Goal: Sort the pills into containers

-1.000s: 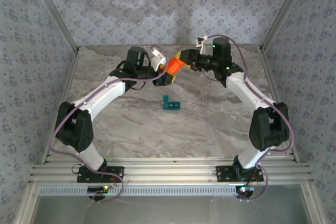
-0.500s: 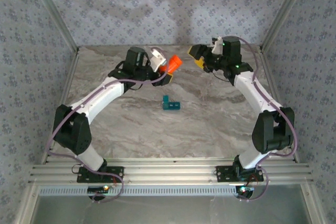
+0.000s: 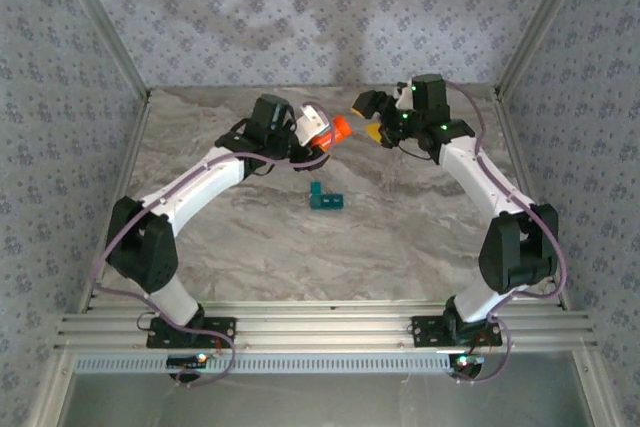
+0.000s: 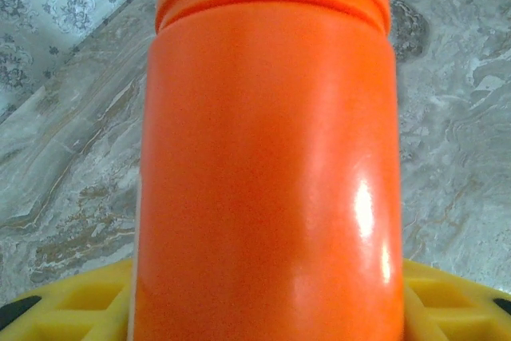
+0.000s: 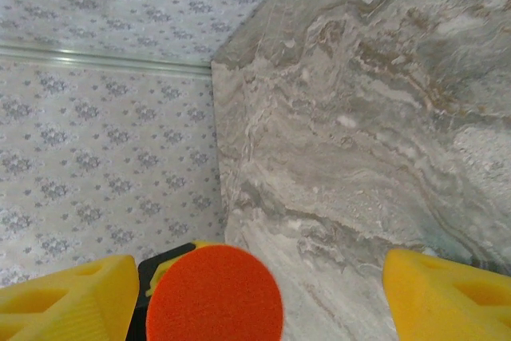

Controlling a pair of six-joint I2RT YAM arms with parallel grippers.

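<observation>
While left gripper (image 3: 322, 137) is clamping bottle (image 3: 340, 129), right gripper (image 3: 368, 117) is gaping wide nearby; pill box (image 3: 326, 198) is lying well apart from both.

The top camera is looking down from above and behind the arms (image 3: 200, 182), taking in the whole table (image 3: 400, 237). The left wrist camera is sitting tight against the side of the bottle (image 4: 267, 157); the right one is facing its end, toward a table corner.

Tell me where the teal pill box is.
In the top view, the teal pill box sits on the marble table near its middle, just on the arm-base side of the orange bottle held by the left gripper.
</observation>
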